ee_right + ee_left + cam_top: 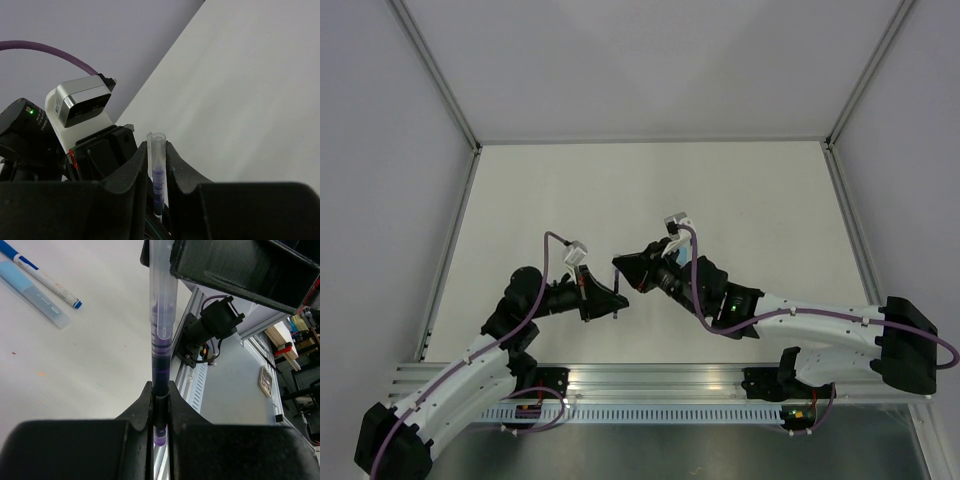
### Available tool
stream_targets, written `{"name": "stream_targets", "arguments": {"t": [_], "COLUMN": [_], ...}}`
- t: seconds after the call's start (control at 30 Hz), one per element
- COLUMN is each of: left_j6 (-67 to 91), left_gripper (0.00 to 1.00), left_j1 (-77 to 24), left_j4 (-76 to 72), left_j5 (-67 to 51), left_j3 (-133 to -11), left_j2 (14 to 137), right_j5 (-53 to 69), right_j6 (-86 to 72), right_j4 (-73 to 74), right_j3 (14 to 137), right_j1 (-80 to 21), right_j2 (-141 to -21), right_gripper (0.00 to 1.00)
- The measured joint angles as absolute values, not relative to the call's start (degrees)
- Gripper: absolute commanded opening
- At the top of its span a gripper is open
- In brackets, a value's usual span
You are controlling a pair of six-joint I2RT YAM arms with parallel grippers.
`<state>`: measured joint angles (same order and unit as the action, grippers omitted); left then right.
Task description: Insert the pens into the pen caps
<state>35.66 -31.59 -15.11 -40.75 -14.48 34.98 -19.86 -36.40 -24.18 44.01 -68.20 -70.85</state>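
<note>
The left pincer (159, 391) is clamping the dark pen (160, 372) low on its barrel; the right pincer (156, 149) is pinching the translucent cap (162, 290) over its tip, above the table (100, 365). Both are looking light, stiff, slick plastic, so gripping near the joint seems wise.

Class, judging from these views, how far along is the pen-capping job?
Done: the white pen on the table has its blue cap on. In hand: the left claw grips the dark pen, its tip already inside the clear cap held by the right claw. Still to do: seat that one.
</note>
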Motion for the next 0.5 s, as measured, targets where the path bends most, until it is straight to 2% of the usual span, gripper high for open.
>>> {"name": "stream_targets", "arguments": {"t": [0.03,0.1,0.13,0.33,0.5], "left_j6": [35.62,35.53,35.53,35.4,35.38], "left_gripper": [0.02,0.02,0.02,0.02,0.02], "left_j1": [-31.59,-31.53,-31.27,-31.09,-31.09], "left_j4": [-15.18,-16.6,-17.85,-23.11,-27.35], "left_j5": [-41.19,-41.17,-41.04,-42.44,-45.74], "left_j3": [-15.18,-16.23,-16.56,-16.64,-15.77], "left_j2": [35.83,37.36,37.82,37.82,36.84], "right_j5": [-20.18,-19.81,-19.55,-19.42,-19.86], "right_j6": [-36.38,-36.4,-36.18,-34.24,-32.69], "right_j4": [-23.97,-22.28,-20.99,-14.68,-11.38], "right_j3": [43.94,43.77,43.59,44.29,46.92], "right_j1": [-68.14,-68.29,-68.84,-69.78,-69.76], "right_j2": [-70.32,-68.82,-67.75,-63.18,-62.22], "right_gripper": [0.32,0.37,0.44,0.63,0.67]}}
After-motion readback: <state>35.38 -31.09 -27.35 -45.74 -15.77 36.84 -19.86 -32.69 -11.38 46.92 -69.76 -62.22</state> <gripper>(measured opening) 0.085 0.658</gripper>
